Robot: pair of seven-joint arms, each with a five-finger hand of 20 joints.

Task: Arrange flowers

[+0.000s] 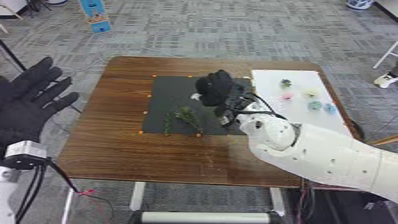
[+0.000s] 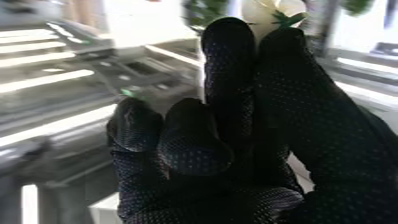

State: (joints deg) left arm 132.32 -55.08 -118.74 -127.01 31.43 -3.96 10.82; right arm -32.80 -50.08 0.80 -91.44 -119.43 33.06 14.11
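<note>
Pinching a creamy, spiky-leaved flower (image 2: 290,7) in my right hand (image 1: 218,90)!
Mesh glove curled above the black mat (image 1: 165,95); my left hand (image 1: 28,102) splayed.

Bare wood ran along the left and near edges of the table (image 1: 107,150), 2 lanes open around the black mat (image 1: 171,91). The right arm (image 1: 320,157) barred the near part of the right edge; the right hand (image 1: 219,91), pinching a white flower (image 2: 258,14), blocked the mat's far right. 2 green sprigs (image 1: 187,116) obstructed its near half
</note>
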